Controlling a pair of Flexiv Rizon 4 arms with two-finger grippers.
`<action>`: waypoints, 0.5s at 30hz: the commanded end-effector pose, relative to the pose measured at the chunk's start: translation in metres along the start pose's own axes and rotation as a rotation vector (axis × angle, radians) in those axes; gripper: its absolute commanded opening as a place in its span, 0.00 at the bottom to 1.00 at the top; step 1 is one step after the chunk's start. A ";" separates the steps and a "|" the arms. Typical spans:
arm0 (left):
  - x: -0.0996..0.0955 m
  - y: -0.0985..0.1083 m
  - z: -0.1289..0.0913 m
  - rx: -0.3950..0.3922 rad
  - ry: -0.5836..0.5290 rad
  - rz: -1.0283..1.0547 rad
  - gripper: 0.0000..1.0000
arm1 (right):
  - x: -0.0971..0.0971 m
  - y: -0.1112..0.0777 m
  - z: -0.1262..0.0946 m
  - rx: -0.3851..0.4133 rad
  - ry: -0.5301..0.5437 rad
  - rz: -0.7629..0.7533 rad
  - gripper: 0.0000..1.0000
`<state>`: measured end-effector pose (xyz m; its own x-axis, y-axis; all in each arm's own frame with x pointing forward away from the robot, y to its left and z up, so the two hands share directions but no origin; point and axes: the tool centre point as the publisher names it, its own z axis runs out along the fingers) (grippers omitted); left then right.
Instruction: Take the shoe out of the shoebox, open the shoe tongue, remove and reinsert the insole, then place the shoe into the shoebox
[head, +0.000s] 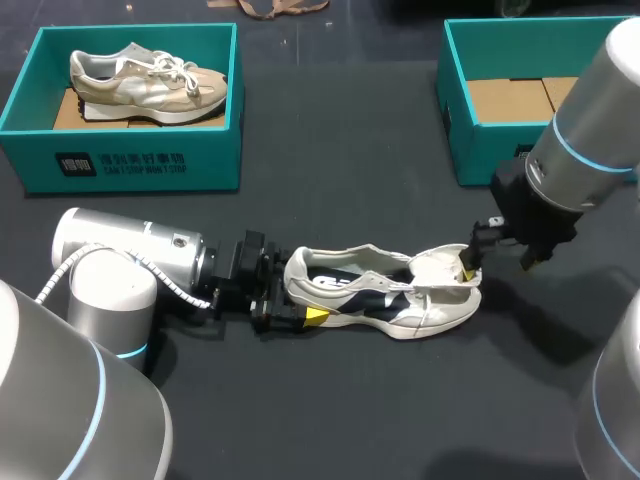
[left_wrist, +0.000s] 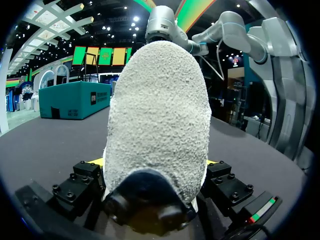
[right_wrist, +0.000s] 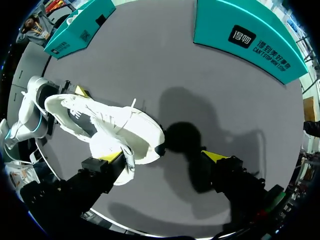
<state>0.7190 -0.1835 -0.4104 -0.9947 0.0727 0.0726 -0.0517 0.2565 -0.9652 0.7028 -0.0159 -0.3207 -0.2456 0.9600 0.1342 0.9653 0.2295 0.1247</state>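
A white-and-black lace-up sneaker (head: 385, 295) is seen on the dark grey table (head: 330, 150), heel between the left gripper's fingers. The right gripper (right_wrist: 164, 156) is spread wide at the toe. 1 teal cardboard shoebox (head: 130, 165) is seen far left, another teal shoebox (head: 470, 140) far right.

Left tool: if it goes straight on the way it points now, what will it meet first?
The white shoe: the left tool is already around its heel end, so nothing lies between; going on would probably just push the shoe.

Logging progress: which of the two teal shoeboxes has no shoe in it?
The shoebox on the robot's right: only brown cardboard shows inside, though the right arm hides part of it. The left shoebox holds a beige sneaker.
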 end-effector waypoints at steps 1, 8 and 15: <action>-0.001 0.002 -0.001 0.000 -0.001 0.000 0.00 | 0.025 0.002 -0.053 -0.001 -0.086 -0.048 1.00; -0.001 0.002 -0.001 0.000 -0.001 0.000 0.00 | 0.073 0.024 -0.107 0.003 -0.192 -0.227 1.00; -0.001 0.002 -0.001 0.000 -0.001 0.000 0.00 | 0.119 0.035 -0.136 -0.011 -0.245 -0.467 1.00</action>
<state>0.7191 -0.1833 -0.4107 -0.9947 0.0728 0.0726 -0.0517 0.2564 -0.9652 0.6932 0.0660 -0.1846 -0.5988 0.7999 -0.0394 0.7806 0.5940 0.1946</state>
